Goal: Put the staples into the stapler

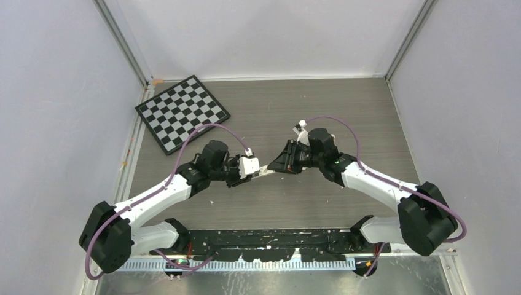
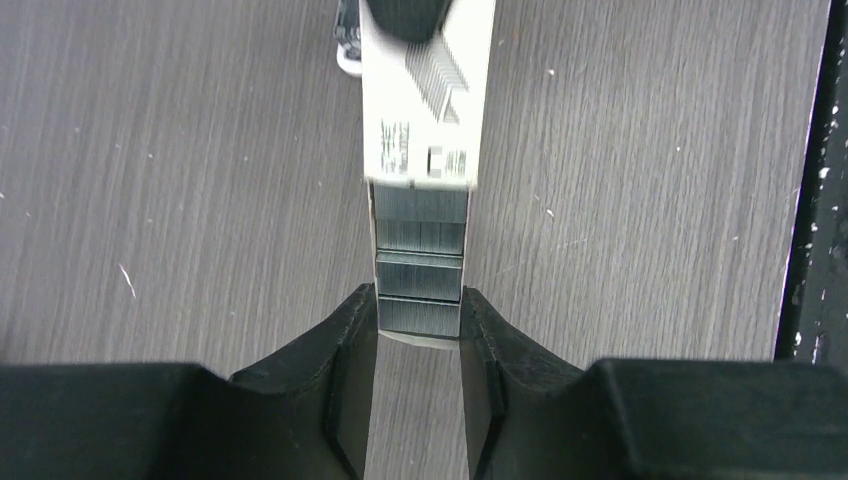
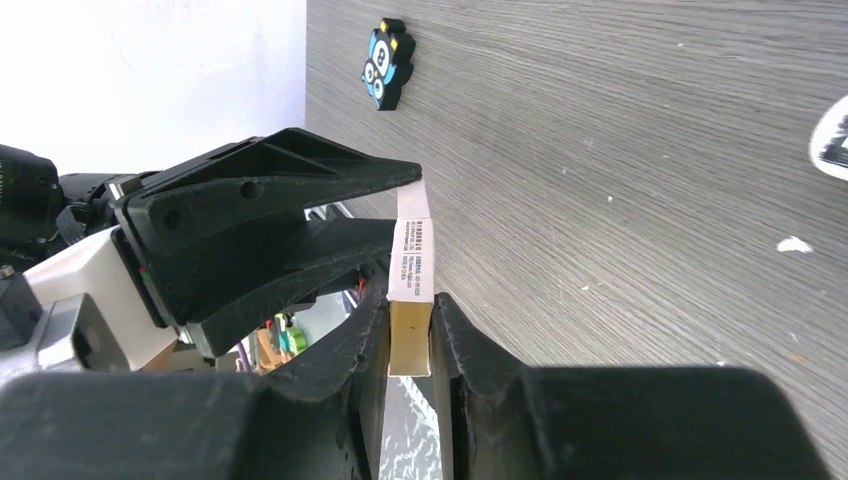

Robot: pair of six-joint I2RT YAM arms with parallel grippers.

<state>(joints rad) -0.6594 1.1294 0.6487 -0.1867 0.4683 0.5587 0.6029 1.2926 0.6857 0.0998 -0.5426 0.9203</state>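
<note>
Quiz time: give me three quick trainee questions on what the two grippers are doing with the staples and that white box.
1. True or false: the staples lie loose on the table.
2. Which does the right gripper clamp? A) the staples B) the white box C) nothing
3. Fill in: the fingers flanking the staples' free end belong to the ____ gripper.
Key: 1 false, they stick out of the white box; 2 B; 3 left gripper.
</note>
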